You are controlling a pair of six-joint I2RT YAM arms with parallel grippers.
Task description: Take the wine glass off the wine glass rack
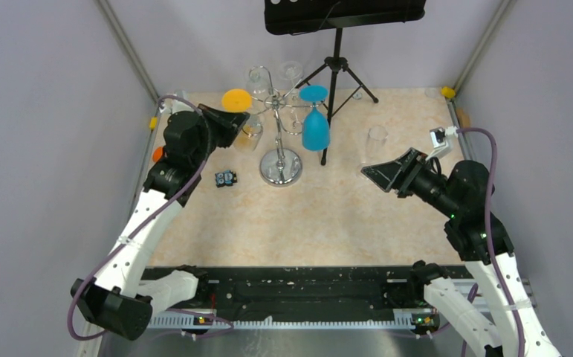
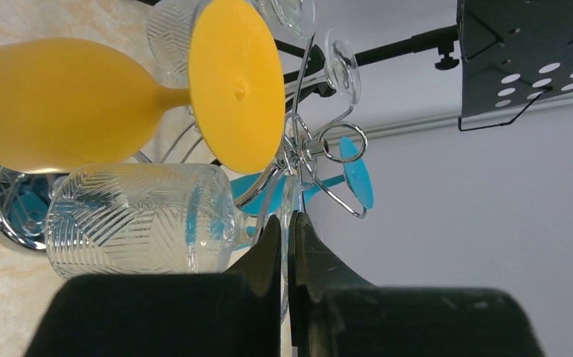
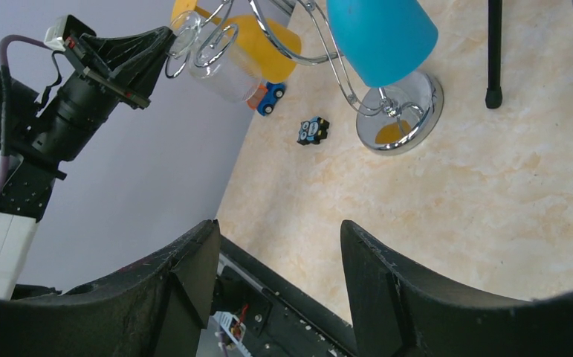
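Currently, at the far left of the table (image 1: 328, 216), I read the left gripper (image 2: 287, 227) as fully closed, its jaws pinched on the thin foot of the clear patterned wine glass (image 2: 138, 219). This glass hangs foot-up on the near-left side of the wine glass rack (image 1: 281, 168), with its foot at one of the curled wire hook arms. I cannot tell from these views whether the foot rests on the hook or sits just off it. Just beside it, on the far-left hook, hangs an orange wine glass (image 2: 53, 104), its round foot facing the left wrist camera. A small toy car (image 1: 225, 178) lies on the table near the rack's domed base, on its left. The rack stands at the far centre of the table, post upright. Two more clear glasses (image 1: 257, 74) hang on its far hooks. A blue wine glass (image 1: 315, 128) hangs bowl-down on its right side. Behind and to the right of the rack stands a black tripod stand (image 1: 335, 71), one leg reaching the table beside the blue glass. Further right, a clear tumbler (image 1: 376, 141) stands upright on the table. Near it, on the near side, the right gripper (image 3: 277, 227) hovers above the table with its jaws spread wide and nothing between them, well apart from the rack.
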